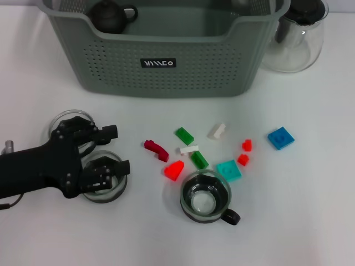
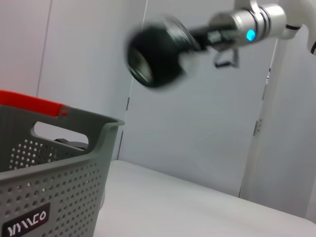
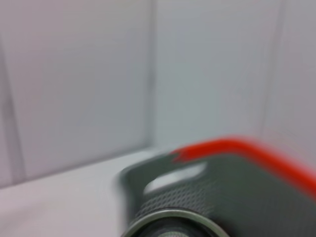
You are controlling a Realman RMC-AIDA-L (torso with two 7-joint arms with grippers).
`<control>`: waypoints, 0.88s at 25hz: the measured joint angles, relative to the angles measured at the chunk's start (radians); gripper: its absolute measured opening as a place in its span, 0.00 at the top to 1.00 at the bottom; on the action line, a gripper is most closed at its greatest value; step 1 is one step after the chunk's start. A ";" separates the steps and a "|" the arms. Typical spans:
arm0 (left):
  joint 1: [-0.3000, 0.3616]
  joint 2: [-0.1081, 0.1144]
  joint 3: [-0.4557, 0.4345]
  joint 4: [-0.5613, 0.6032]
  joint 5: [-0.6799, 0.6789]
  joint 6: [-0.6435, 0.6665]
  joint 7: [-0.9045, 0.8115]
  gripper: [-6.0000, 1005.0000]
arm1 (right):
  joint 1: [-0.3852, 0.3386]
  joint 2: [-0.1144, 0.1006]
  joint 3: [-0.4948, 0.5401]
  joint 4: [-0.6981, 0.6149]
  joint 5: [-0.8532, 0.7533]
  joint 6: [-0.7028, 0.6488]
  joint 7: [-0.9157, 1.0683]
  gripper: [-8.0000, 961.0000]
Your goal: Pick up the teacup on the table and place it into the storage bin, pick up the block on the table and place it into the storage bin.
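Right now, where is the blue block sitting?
In the head view, the blue block lies on the table at the right end of the scattered blocks, right of two small red blocks, in front of the storage bin.

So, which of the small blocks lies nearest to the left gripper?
The dark red curved block; the other blocks lie farther from the left gripper, toward the robot's right.

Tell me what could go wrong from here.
The left hand hangs open over a glass cup; a sweep could knock it. The red block and teal block crowd the teacup, so a grasp may scatter them. A dark teapot already sits in the storage bin; a dropped cup might strike it. The right arm is aloft.
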 joint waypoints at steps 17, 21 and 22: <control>-0.004 -0.017 0.000 -0.024 0.000 -0.011 -0.005 0.24 | 0.699 -0.003 -0.268 0.935 -0.782 0.683 0.634 0.93; -0.004 -0.019 0.000 -0.031 0.000 -0.028 -0.003 0.24 | 0.698 -0.003 -0.278 1.009 -0.784 0.702 0.621 0.92; -0.006 -0.019 0.000 -0.034 0.000 -0.032 -0.003 0.24 | 0.692 -0.003 -0.281 1.018 -0.785 0.702 0.620 0.92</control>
